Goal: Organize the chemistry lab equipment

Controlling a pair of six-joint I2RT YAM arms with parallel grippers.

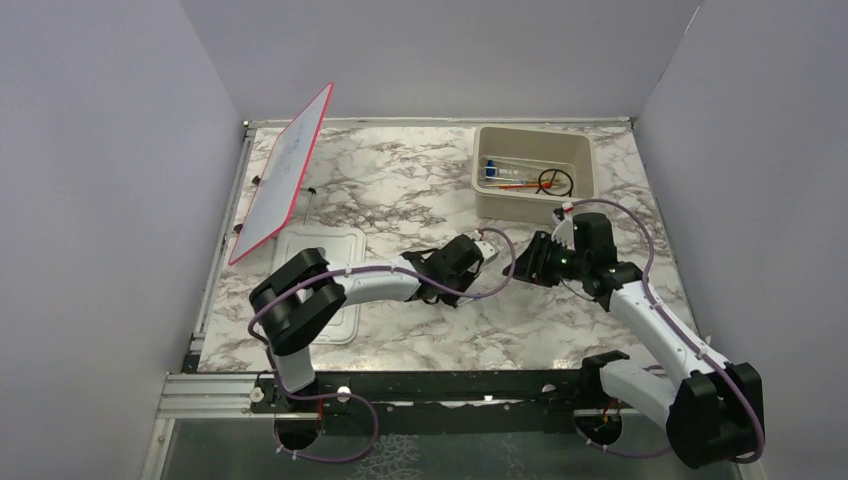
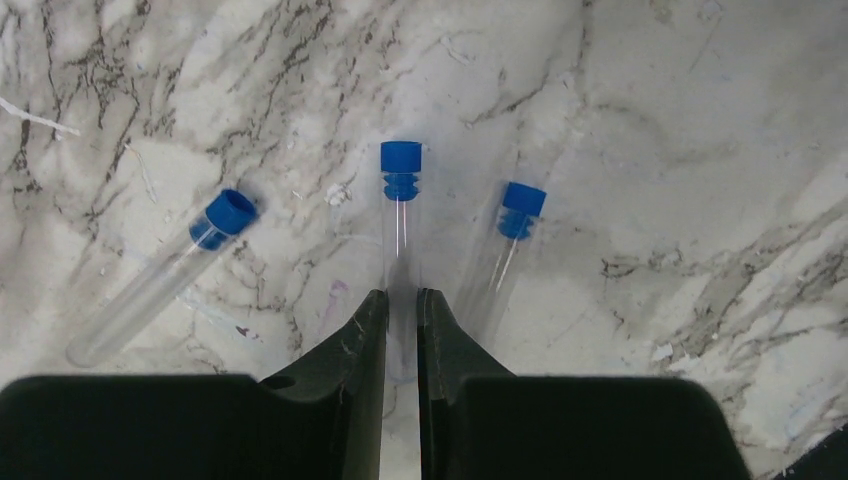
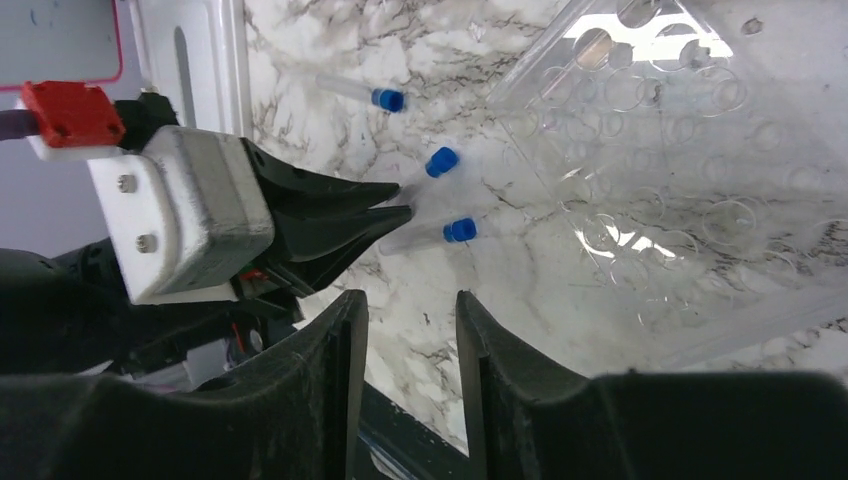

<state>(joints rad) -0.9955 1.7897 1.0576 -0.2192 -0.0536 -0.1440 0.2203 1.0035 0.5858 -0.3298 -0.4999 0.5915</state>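
Observation:
Three thin clear blue-capped tubes lie on the marble in the left wrist view: a left tube, a middle tube and a right tube. My left gripper is shut on the middle tube's lower part. The right wrist view shows the same: the left gripper holds the middle tube between the other two tubes. My right gripper is open and empty, facing them. In the top view the left gripper and the right gripper nearly meet.
The beige tub at the back right holds a black wire ring, an orange-red stick and tubes. A clear plastic rack with round holes lies beside the tubes. The lid and the red-framed board are at the left.

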